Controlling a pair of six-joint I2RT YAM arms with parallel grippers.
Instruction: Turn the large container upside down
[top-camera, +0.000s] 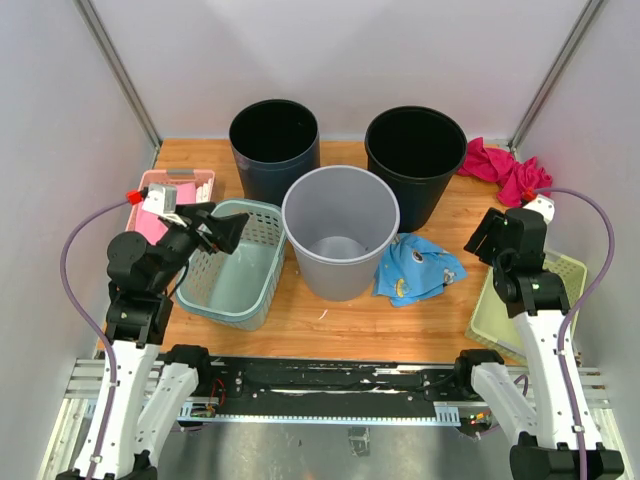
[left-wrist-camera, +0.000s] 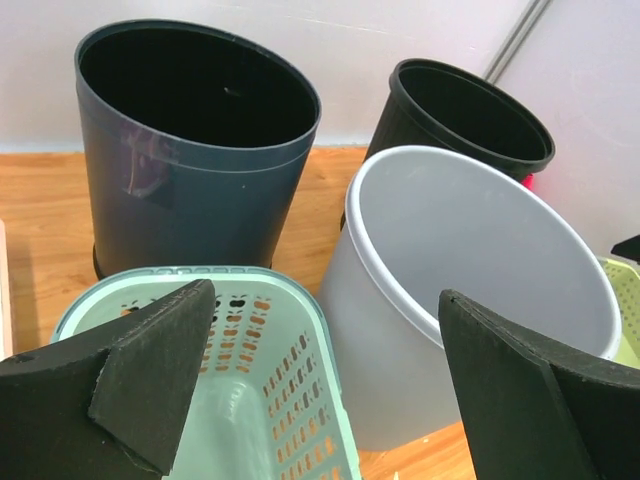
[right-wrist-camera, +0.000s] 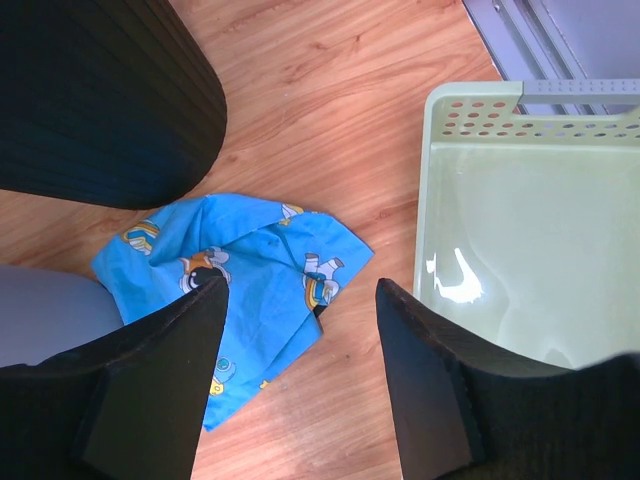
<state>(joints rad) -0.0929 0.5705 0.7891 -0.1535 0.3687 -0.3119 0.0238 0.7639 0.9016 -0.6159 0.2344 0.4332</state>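
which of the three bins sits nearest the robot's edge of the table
The light grey bin, front and centre; the dark blue bin and the black bin stand behind it.

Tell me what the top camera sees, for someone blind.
Three bins stand upright on a wooden table: grey bin in front, dark blue bin and black bin behind. The left gripper and right gripper hover at the sides, empty.

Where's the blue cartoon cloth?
In the top view, the blue cloth lies right of the grey bin, just in front of the black bin. The right wrist view shows it left of the pale green basket.
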